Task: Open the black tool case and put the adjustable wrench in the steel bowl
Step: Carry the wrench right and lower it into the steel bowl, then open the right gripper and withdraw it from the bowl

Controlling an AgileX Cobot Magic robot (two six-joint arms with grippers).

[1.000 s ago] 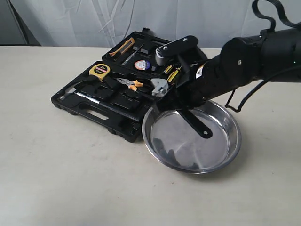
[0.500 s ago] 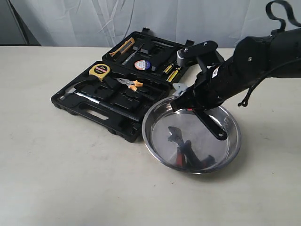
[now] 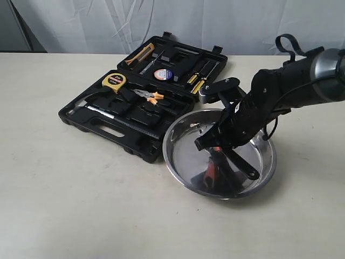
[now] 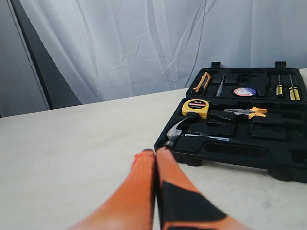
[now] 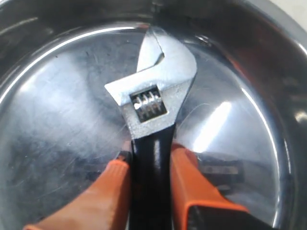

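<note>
Orange fingers of the right gripper pinch the black handle of the silver-headed adjustable wrench, now down inside the shiny round steel bowl. Left of it, the flat black plastic tool case lies open, so seemingly only the release is left. The left gripper, fingers pressed together, holds nothing.

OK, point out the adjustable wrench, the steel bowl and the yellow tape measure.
adjustable wrench [image 5: 152, 103]: right wrist view, on its silver head.
steel bowl [image 3: 183, 148]: exterior view, on the bare inner surface at its left.
yellow tape measure [image 3: 114, 81]: exterior view, on its yellow body.
</note>
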